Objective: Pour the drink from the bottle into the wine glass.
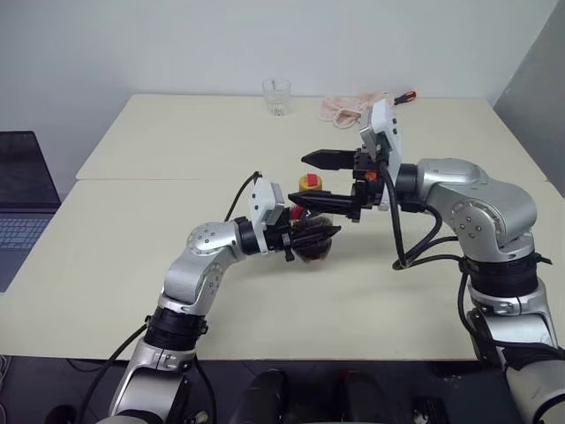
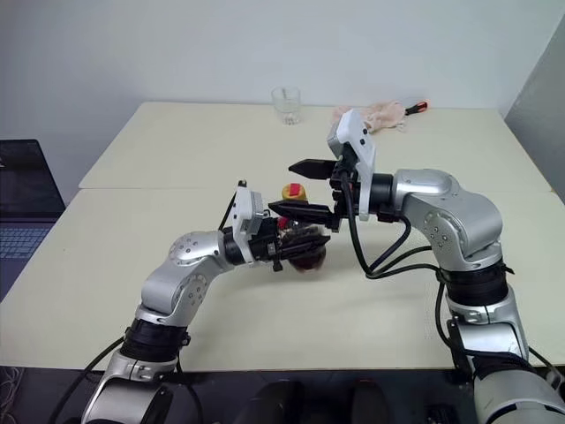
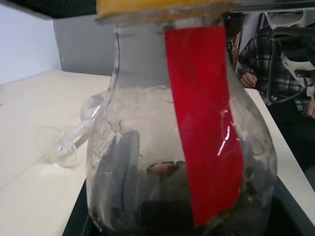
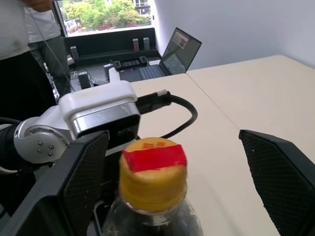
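My left gripper (image 1: 313, 237) is shut on the round body of the bottle (image 1: 311, 249) and holds it upright just above the table's middle. The drink (image 3: 167, 196), dark brown, fills only the bottle's lowest part. A red strip runs down from the yellow cap (image 1: 310, 182). My right gripper (image 1: 320, 183) points level toward the left and is open, with one finger on each side of the cap and not touching it. The wine glass (image 3: 66, 140) seems to lie on its side on the table beyond the bottle; in the eye views my right arm hides it.
A short clear tumbler (image 1: 276, 95) stands at the table's far edge, beside a pinkish bundle (image 1: 349, 108) and a red-handled tool (image 1: 404, 95). A laptop (image 1: 18, 203) sits off the table's left side. One person in a plaid shirt (image 3: 256, 64) sits nearby and another person (image 4: 29, 49) stands close.
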